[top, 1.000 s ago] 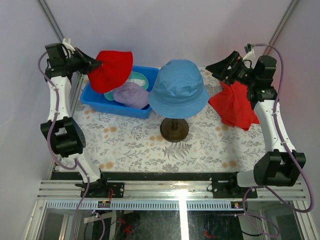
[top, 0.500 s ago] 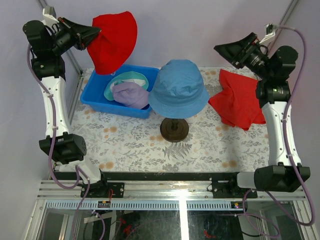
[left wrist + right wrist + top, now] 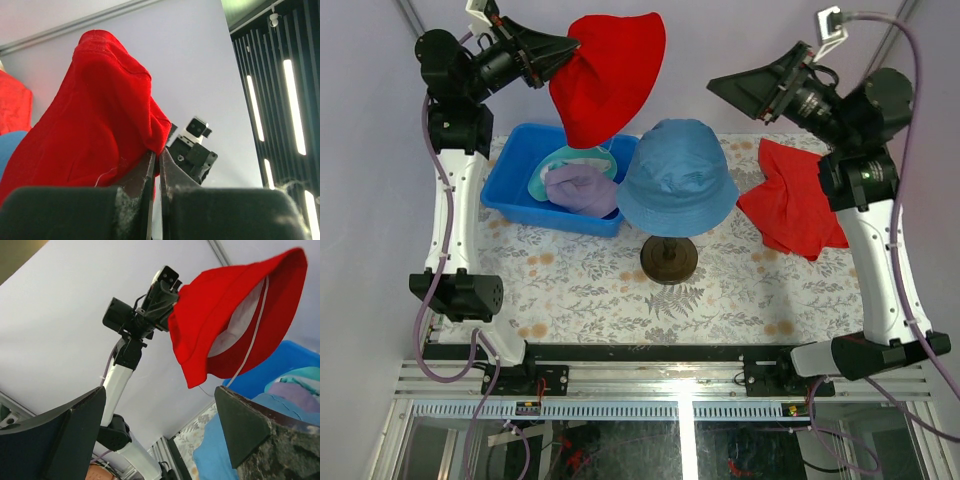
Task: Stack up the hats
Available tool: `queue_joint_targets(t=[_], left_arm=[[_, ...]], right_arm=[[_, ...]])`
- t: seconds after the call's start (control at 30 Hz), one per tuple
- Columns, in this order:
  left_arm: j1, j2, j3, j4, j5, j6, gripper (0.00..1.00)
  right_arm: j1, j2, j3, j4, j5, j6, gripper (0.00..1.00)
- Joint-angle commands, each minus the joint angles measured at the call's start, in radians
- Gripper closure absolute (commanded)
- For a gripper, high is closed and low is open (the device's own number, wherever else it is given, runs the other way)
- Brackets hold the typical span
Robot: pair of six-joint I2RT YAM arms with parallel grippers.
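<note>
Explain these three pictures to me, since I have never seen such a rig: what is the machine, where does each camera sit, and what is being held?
The machine is two robot arms bolted at the near edge of a patterned table. The wide picture looks down from above and behind them. The other two come from a small camera on each wrist, so each shows its own fingers. The left gripper is shut on the edge of a red hat, held up in the air. Below it, a blue tub holds a lilac hat and a teal hat. A blue hat sits on a stand mid-table, and a flat red cloth lies to the right. The right gripper is open, empty and raised, facing the red hat.
</note>
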Motion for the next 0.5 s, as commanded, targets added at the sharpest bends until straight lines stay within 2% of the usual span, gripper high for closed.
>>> queue_joint_targets(t=[0.0,0.17,0.47], left_arm=[[-0.031,0.005,0.033,0.075,-0.018,-0.056,1.0],[-0.046,-0.01,0.021,0.101,-0.022,-0.083,1.0],[-0.066,-0.025,-0.011,0.135,-0.031,-0.103,1.0]], right_arm=[[0.074,0.054,0.053,-0.086,0.061,-0.079,0.04],[0.143,0.115,0.107,-0.16,0.125,-0.176,0.04],[0.253,0.176,0.16,-0.163,0.204,-0.224,0.04]])
